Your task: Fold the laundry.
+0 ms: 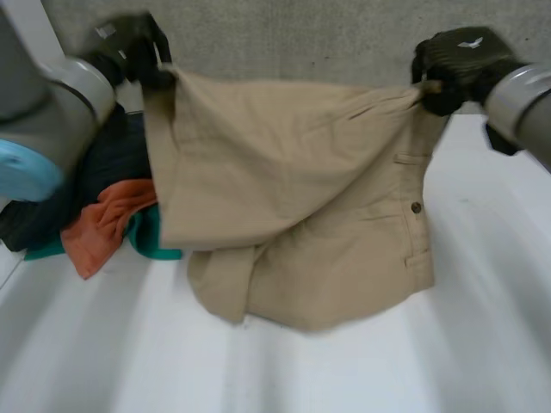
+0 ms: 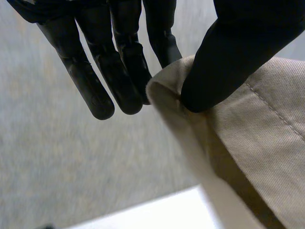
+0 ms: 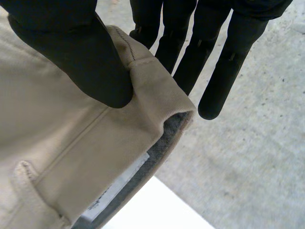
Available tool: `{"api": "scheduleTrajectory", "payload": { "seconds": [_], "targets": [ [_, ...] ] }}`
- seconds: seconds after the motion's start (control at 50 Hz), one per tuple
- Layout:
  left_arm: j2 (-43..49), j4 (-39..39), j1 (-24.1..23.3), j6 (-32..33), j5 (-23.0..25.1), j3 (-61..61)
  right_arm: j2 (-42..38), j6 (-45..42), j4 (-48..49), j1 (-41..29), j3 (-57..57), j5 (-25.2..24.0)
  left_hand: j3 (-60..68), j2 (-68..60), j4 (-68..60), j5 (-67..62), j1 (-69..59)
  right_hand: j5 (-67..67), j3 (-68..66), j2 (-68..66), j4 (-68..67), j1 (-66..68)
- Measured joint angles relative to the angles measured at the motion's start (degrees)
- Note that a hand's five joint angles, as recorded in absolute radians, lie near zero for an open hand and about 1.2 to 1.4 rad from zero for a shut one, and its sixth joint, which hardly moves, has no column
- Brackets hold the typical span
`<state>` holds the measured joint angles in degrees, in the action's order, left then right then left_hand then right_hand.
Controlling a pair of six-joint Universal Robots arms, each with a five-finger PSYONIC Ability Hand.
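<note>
white table [image 1: 344, 379] | khaki garment [image 1: 293, 198] held up beside clothes pile [image 1: 108, 224] | left robot hand [image 1: 129, 52], right robot hand [image 1: 461, 60] pinch corners

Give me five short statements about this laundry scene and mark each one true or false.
1. The left hand pinches the beige trousers between thumb and fingers. True.
2. The right hand is open and clear of the trousers. False: it pinches their waistband corner between thumb and fingers.
3. The trousers lie spread flat on the table. False: both hands hold them up by the top edge.
4. A pile of other clothes lies on the left arm's side. True.
5. The orange cloth lies on top of the trousers. False: it lies in the pile, with a teal cloth and a dark cloth.
</note>
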<state>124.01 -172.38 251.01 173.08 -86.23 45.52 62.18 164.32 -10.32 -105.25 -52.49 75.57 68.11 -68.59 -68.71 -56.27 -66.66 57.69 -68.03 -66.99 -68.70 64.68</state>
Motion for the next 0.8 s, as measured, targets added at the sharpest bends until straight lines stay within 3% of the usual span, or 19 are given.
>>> {"api": "scheduleTrajectory", "payload": {
  "seconds": [0.08, 0.12, 0.14, 0.16, 0.18, 0.2, 0.22, 0.34, 0.5, 0.58, 0.6, 0.7, 0.8],
  "targets": [
    [8.72, -4.88, -0.05, 3.58, -2.04, -4.34, -7.88, 0.04, 10.68, -2.06, 4.01, 4.62, -0.46, 0.57, 0.67, 0.12, 0.29, -1.26, 1.91, 1.56, 2.09, -0.86],
    [12.3, -8.12, -0.04, 5.45, -3.03, -7.0, -11.69, 0.19, 18.14, -2.75, 5.98, 8.27, -16.14, 17.97, 16.86, 14.38, 17.51, -16.15, 16.9, 16.7, 17.16, -14.82],
    [12.73, -8.57, -0.05, 5.71, -3.16, -7.39, -12.44, 0.17, 19.69, -2.87, 6.37, 9.02, -16.14, 17.97, 16.86, 14.38, 17.51, -19.73, 20.39, 20.26, 20.63, -18.41],
    [14.45, -10.66, -0.06, 7.02, -3.74, -9.26, -14.98, -0.07, 24.83, -3.22, 7.69, 11.45, -31.72, 32.56, 31.58, 29.07, 34.45, -32.68, 33.91, 34.29, 34.1, -32.37],
    [15.38, -11.98, -0.08, 8.08, -4.15, -10.6, -16.86, -0.54, 28.29, -3.45, 8.69, 13.12, -38.8, 39.68, 38.82, 36.34, 42.73, -43.93, 43.69, 44.3, 43.93, -42.22],
    [15.89, -12.85, -0.1, 8.94, -4.46, -11.58, -18.39, -1.13, 30.85, -3.64, 9.55, 14.4, -49.62, 51.07, 50.96, 47.92, 53.57, -48.78, 49.45, 49.6, 49.13, -47.57],
    [16.13, -13.42, -0.19, 10.1, -4.83, -12.47, -20.07, -2.43, 32.94, -3.89, 10.63, 15.7, -53.81, 54.35, 54.93, 51.66, 55.81, -52.32, 52.61, 52.79, 52.98, -50.58],
    [11.93, -12.25, -1.44, 16.16, -6.37, -11.22, -22.48, -10.32, 28.39, -4.92, 11.95, 17.79, -56.15, 56.62, 57.11, 53.44, 55.93, -54.91, 56.11, 55.09, 56.71, -52.03],
    [-0.56, -10.74, -3.7, 21.29, -5.94, 5.08, -15.38, -13.22, 17.07, -4.56, 3.73, 16.17, -56.15, 56.63, 57.11, 53.44, 55.93, -54.91, 56.11, 55.09, 56.71, -52.03],
    [-8.86, -10.01, -6.0, 22.93, -4.37, 20.0, -6.59, -14.73, 10.13, -3.43, -7.75, 13.04, -51.12, 51.62, 51.75, 48.85, 49.62, -54.04, 55.12, 53.91, 55.66, -51.23],
    [-10.96, -9.74, -6.73, 23.15, -3.81, 24.23, -4.24, -15.32, 8.24, -3.0, -11.07, 11.94, -42.34, 42.78, 42.81, 40.21, 38.83, -50.27, 51.08, 49.48, 51.76, -47.48],
    [-17.33, -8.59, -9.59, 23.39, -1.13, 38.58, 2.25, -17.08, 2.29, -1.16, -20.88, 7.81, -27.75, 28.17, 28.2, 26.05, 25.02, -37.53, 38.18, 36.81, 38.82, -34.28],
    [-19.85, -7.74, -12.02, 22.99, 2.06, 49.0, 5.81, -18.47, -2.63, 1.49, -28.94, 2.44, -26.29, 26.76, 26.92, 24.72, 24.78, -33.01, 33.35, 32.36, 34.13, -30.24]
  ]
}}
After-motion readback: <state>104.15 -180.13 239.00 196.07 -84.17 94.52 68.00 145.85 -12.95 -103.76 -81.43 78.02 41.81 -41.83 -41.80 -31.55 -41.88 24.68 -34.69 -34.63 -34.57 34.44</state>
